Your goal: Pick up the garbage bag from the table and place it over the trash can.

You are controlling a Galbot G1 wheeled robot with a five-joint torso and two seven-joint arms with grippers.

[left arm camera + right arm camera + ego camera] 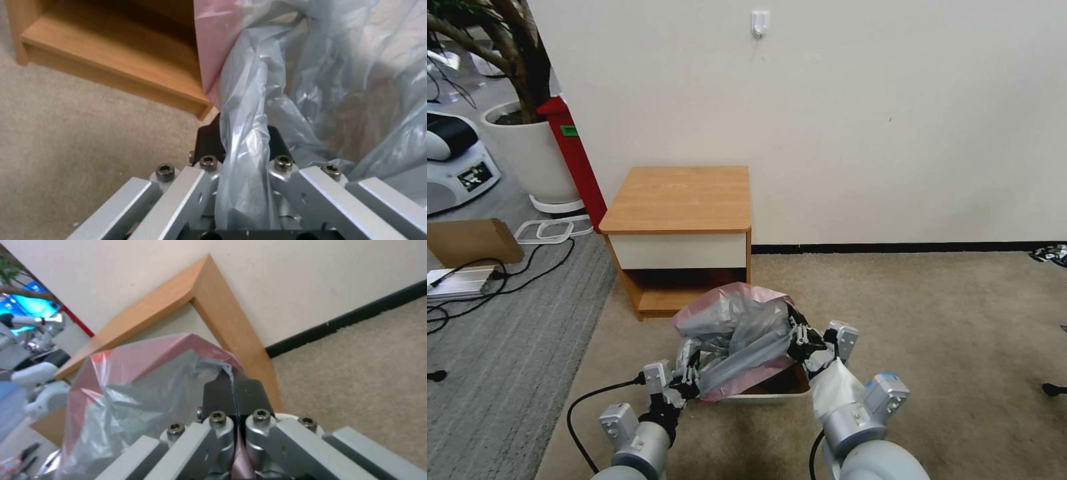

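From the head camera, your left pincer (688, 380) and right pincer (802, 341) held the garbage bag (737, 337) stretched above the trash can (767, 397), beside the worktop (680, 199). At your left wrist, plastic sat bunched between the fingers (209, 141). At your right wrist, the fingers (218, 395) pinched its pink edge. Keep both grips tight, and lower evenly.

Both arms reach forward at lower centre of head view. Left gripper (688, 381) clamped on garbage bag (740, 337); right gripper (802, 341) pinched tight on its edge.

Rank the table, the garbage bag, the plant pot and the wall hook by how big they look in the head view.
1. Table
2. Garbage bag, held by the left gripper and right gripper; nearer the camera, so its true size is unsure
3. Plant pot, partly hidden
4. Wall hook
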